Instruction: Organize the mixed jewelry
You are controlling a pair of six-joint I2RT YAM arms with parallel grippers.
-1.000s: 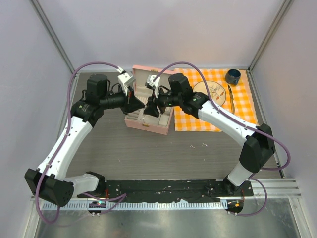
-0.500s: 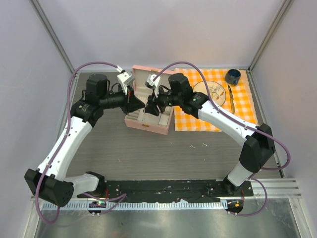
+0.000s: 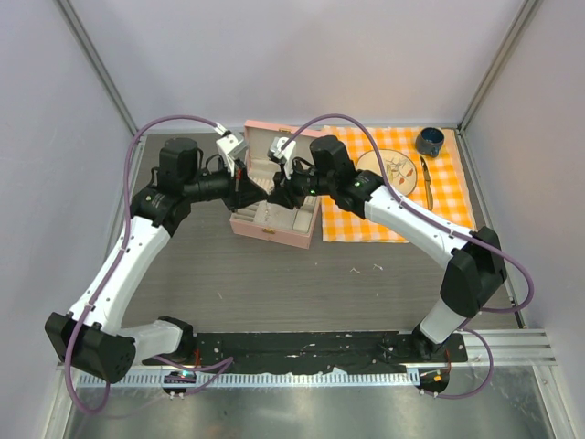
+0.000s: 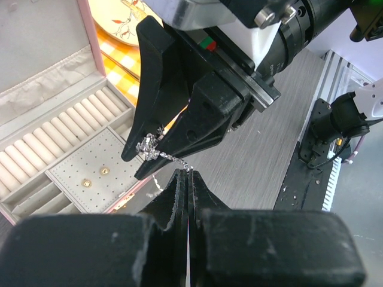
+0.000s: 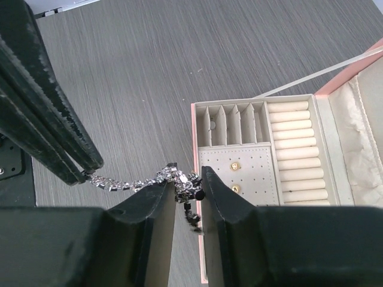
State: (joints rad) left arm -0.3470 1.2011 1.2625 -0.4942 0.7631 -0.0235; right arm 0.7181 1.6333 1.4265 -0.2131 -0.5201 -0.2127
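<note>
The left claw (image 4: pixel 187 174) is closed tight on one end of the chain (image 5: pixel 119 182). The right claw (image 5: pixel 187 176) has its jaws drawn in around the bunched other end and grips it. The chain spans the short gap between them in the air, above the open pink case (image 3: pixel 274 235). The two claws stand tip to tip with little room between them, and the raised lid is close behind. In the case, two gold studs (image 5: pixel 237 165) sit on the dotted panel beside the ring rolls. A checked cloth (image 3: pixel 439 206) lies just beside the case's right edge. The widest bare surface (image 3: pixel 274 283) is in front of the case, where a few pale bits (image 3: pixel 377 267) lie
</note>
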